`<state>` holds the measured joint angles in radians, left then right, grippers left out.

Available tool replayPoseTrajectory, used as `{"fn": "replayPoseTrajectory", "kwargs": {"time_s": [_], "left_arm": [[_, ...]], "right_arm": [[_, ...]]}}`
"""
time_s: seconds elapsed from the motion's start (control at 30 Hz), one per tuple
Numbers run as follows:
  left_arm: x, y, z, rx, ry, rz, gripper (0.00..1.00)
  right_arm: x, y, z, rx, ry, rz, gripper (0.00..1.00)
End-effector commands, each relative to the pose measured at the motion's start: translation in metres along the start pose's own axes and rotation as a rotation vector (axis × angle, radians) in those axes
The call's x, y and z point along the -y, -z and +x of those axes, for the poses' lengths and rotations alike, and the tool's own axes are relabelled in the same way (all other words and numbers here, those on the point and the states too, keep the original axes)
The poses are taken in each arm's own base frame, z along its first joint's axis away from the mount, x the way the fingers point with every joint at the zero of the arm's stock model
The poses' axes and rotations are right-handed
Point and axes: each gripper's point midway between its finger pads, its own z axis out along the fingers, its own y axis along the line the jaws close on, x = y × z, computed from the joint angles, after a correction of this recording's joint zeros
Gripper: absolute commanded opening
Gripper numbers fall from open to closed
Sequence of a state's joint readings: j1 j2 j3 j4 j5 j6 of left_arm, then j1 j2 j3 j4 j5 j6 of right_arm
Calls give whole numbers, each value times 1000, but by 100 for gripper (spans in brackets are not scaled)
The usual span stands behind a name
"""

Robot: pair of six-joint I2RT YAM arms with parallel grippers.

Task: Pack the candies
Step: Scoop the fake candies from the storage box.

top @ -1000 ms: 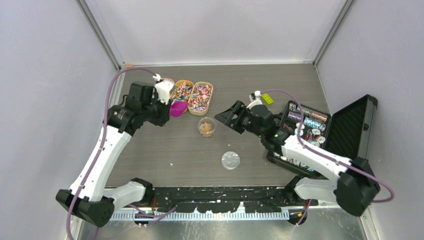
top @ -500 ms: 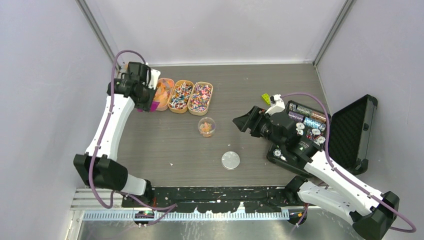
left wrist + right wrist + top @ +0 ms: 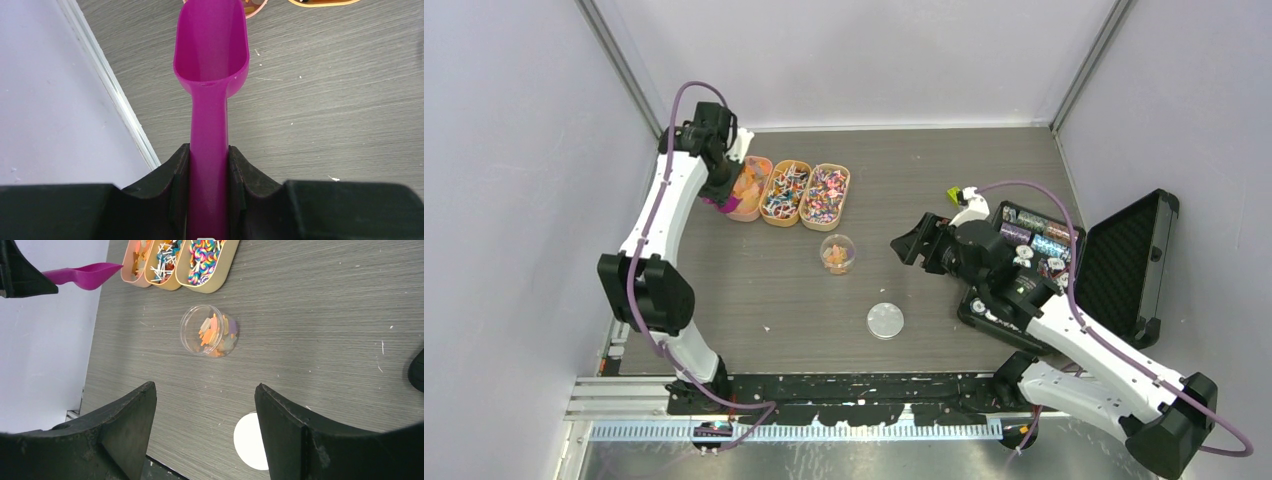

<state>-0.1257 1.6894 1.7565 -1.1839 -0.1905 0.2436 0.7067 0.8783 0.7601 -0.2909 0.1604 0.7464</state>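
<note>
Left hand [image 3: 209, 165] clamping empty scoop [image 3: 211, 45] beside trays [image 3: 226, 271] holding candies [image 3: 202, 252]; jar [image 3: 186, 335] sitting part-filled with orange ones; right hand [image 3: 202, 390] gaping wide, gripping nothing

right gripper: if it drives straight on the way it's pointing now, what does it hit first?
Most likely the clear cup holding a few candies. It sits centred ahead of the open right gripper, with nothing between. Its height above the table is unclear, so it could pass over.

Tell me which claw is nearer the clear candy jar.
Right. The right claw sits open just right of the jar; the left claw, gripping the magenta scoop, is farther off by the orange-candy tray.
</note>
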Motion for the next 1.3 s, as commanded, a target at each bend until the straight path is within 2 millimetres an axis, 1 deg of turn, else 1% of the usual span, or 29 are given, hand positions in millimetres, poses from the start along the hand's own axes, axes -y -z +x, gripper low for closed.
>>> {"fn": "replayPoseTrajectory", "kwargs": {"time_s": [0.0,0.3,0.47,0.77,0.9,1.1,1.27], "left_arm": [[-5,-1,-11,4,-21,4,0],[-4,-30,-18,-48,-43,8,0],[-7,-46,-18,-89,-52,-13,0],[0,-80,-25,-87,-66,5,0],[4,-89,-25,-84,-53,11,0],[8,-103,-32,-16,-66,17,0],[11,-112,-30,-19,-72,20,0]], "right_arm": [[-19,4,-27,68,18,-32,76],[-21,1,-29,78,5,-34,76],[-21,1,-29,78,2,-33,76],[-21,-3,-29,79,2,-31,76],[-21,0,-30,85,1,-31,76],[-18,2,-30,95,-5,-30,76],[-17,4,-30,98,-4,-29,76]]}}
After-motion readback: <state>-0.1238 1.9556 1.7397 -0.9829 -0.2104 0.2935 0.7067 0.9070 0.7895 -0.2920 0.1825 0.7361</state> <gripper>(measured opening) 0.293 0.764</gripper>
